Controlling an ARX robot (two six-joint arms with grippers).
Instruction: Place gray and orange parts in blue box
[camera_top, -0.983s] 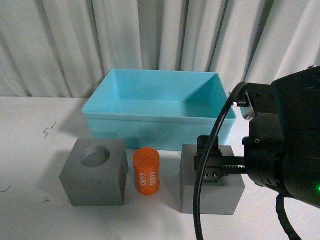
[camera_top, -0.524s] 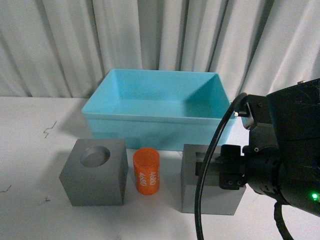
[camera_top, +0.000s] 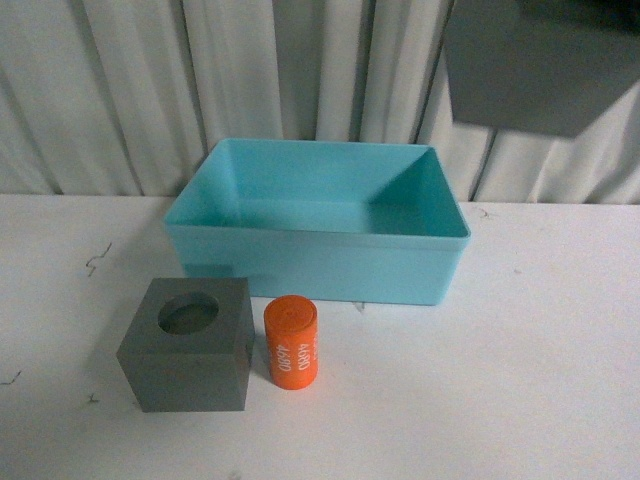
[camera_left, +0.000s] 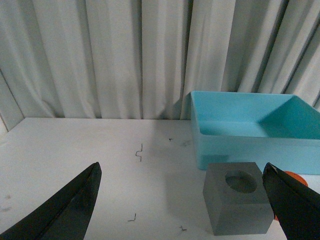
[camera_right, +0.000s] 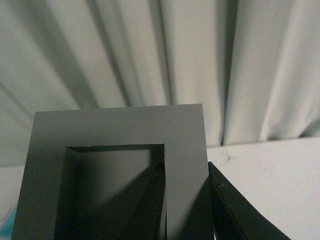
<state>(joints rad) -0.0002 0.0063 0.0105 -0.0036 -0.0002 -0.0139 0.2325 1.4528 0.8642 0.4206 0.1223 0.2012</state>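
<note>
Left claw (camera_left: 182, 167) spread wide, holding nothing. Nearest on the desk (camera_top: 560, 350): gray cube with round hollow (camera_top: 187, 345), orange cylinder (camera_top: 292, 342) just beside it. Behind both, blue box (camera_top: 318, 265). Up high at right, off the desk, gray cube with rectangular hollow (camera_top: 535, 65), one wall pinched in the right claw (camera_right: 186, 165).

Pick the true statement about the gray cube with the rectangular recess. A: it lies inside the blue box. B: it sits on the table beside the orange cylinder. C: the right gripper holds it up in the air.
C: the front view shows the cube with the rectangular recess high above the table, and the right gripper pinches one of its walls.
</note>
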